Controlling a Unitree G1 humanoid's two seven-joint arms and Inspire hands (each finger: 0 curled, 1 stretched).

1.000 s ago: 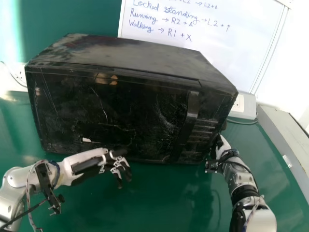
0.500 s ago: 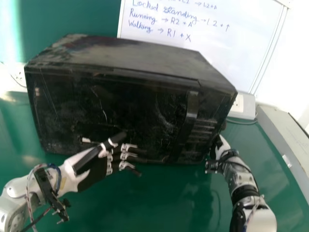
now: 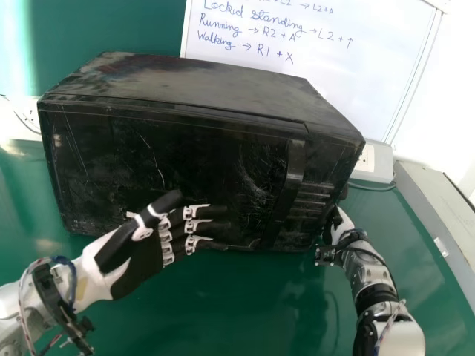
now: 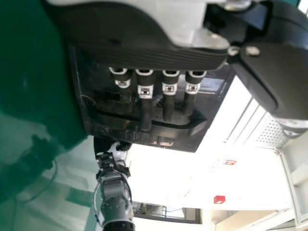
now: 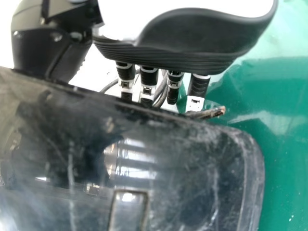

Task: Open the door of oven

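Oven [image 3: 200,85] shut; left hand [image 3: 142,265] near bottom edge, apart from handle [image 3: 295,162].

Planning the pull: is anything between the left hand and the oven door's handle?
Nothing visible stands between the left hand and the handle; in the head view, just the door's scratched front spans that gap.

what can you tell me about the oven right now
The oven is a black box with a dull, smudged top and a glossy, scratched front, standing upright on the green table. Its door looks shut. A curved black handle runs down the front toward the robot's right, with a row of ridges beside it. The left hand is before the lower front, fingers extended, and the right hand is at the oven's right side; I can't tell whether either touches.
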